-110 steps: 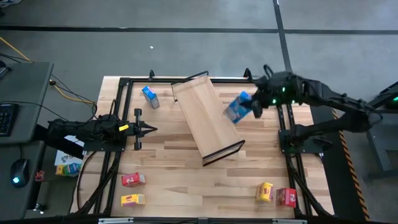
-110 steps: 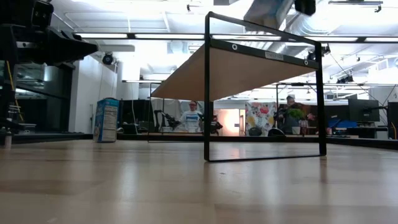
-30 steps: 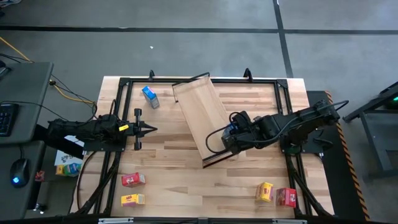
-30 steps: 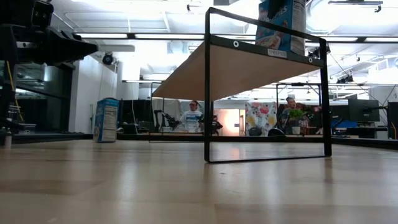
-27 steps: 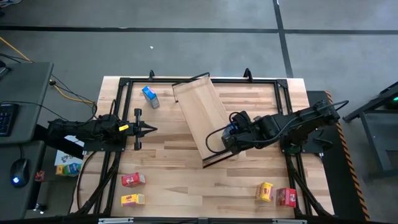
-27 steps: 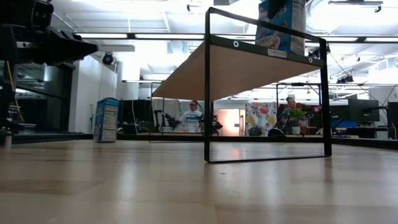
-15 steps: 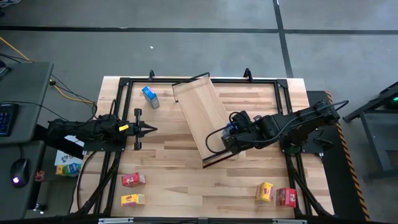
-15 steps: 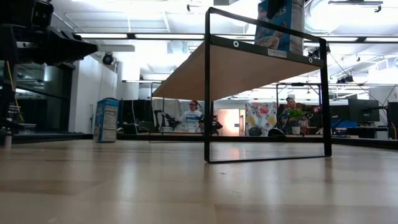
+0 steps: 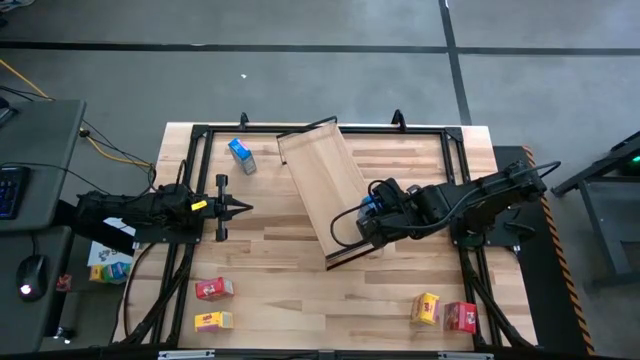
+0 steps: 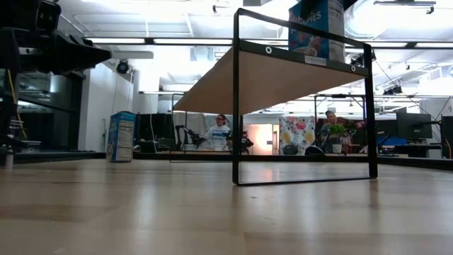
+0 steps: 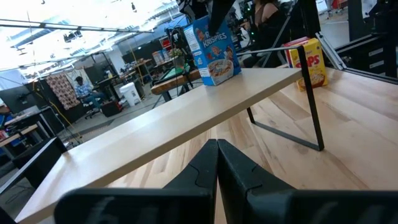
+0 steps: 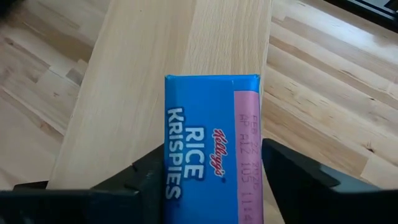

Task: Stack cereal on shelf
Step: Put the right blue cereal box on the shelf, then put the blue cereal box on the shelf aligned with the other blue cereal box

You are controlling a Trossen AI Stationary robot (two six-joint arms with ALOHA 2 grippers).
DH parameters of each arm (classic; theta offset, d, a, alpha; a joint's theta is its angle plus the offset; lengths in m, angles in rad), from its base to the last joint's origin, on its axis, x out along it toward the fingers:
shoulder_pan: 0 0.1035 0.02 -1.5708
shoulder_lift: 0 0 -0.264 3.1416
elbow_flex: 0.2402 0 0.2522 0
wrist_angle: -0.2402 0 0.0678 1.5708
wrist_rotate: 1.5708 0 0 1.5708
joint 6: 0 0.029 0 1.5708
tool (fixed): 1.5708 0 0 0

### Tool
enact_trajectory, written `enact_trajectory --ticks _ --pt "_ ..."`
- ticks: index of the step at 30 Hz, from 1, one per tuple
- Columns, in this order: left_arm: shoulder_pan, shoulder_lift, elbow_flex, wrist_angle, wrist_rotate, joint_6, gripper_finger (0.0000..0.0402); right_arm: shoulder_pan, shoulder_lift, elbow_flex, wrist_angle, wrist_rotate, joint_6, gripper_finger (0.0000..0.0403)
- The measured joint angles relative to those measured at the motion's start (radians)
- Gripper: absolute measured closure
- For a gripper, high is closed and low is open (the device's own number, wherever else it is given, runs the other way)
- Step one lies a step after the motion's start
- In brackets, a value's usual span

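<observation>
The shelf (image 9: 320,180), a light-wood board on a thin dark frame, stands slantwise on the table's middle. A blue cereal box (image 12: 211,149) stands upright on its near end (image 10: 311,32), also seen in the left wrist view (image 11: 211,50). My right gripper (image 9: 372,222) reaches down over that box, open, one finger on each side of the box's top. My left gripper (image 9: 240,208) waits shut and level at the table's left side, pointing at the shelf. My right gripper comes at the blue box from above, slanting down, with its fingers (image 12: 292,177) close beside the two long edges of the box's top (image 12: 249,124). No gap shows there, and I cannot tell whether they touch. The box stands on the shelf board.
A second blue box (image 9: 241,155) stands on the table by the far left. A red box (image 9: 213,289) and a yellow box (image 9: 212,320) lie near left; a yellow box (image 9: 427,308) and a red box (image 9: 460,316) lie near right. Black frame rails (image 9: 196,180) border the table.
In the low view the blue box on the shelf has sunk a little and shows narrower than half a second ago. My right arm has kept its place above it.
</observation>
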Motion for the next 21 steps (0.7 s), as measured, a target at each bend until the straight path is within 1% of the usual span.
enact_trajectory --ticks 7,11,16,21 --pt "0.000 0.000 0.000 0.000 0.000 0.000 0.0401 0.000 0.000 0.001 -0.001 -0.001 0.001 0.0167" --pt "0.000 0.000 0.000 0.000 0.000 0.000 0.0401 0.000 0.000 0.034 0.000 -0.002 -0.006 0.0166" --pt "0.000 0.000 0.000 0.000 0.000 0.000 0.0401 0.000 0.000 0.110 0.000 0.002 -0.074 0.0166" --pt "0.000 0.000 0.000 0.000 0.000 0.000 0.0402 0.000 0.000 0.192 0.002 -0.010 -0.177 0.0166"
